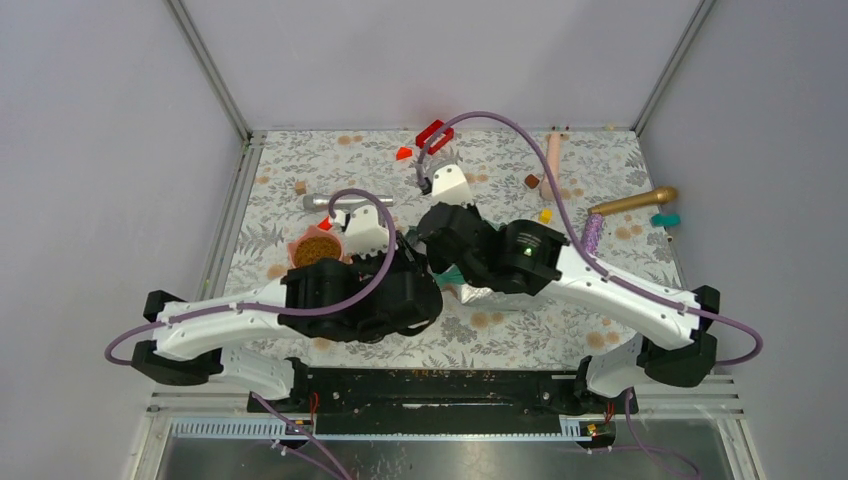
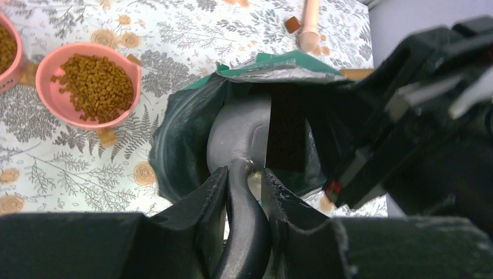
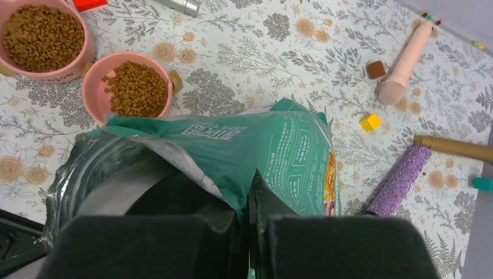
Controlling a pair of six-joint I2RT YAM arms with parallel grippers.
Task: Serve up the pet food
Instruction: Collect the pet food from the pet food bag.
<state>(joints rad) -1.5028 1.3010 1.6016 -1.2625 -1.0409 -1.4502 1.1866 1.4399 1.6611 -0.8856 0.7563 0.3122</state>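
Observation:
The teal-green pouch (image 3: 285, 145) stands open mid-table, and my right gripper (image 3: 249, 192) is shut on its rim, pinching the foil edge. My left gripper (image 2: 244, 171) is shut on the dark handle of a grey scoop (image 2: 238, 131), whose bowl is down inside the pouch mouth (image 2: 279, 64). The pouch's inside is in shadow. Pet food (image 3: 136, 87) fills a pink bowl (image 3: 96, 99) just left of the pouch. A second pink bowl (image 3: 58, 75) beyond it also holds kibble (image 3: 40, 35). From above, one bowl (image 1: 318, 248) shows beside the left arm.
Right of the pouch lie a purple glitter rod (image 3: 401, 180), a gold rod (image 3: 453, 148), a peach cylinder (image 3: 404, 61), a yellow cube (image 3: 370, 121) and a brown cube (image 3: 376, 69). Red blocks (image 1: 434, 133) and a silver cylinder (image 1: 330, 201) lie at the back.

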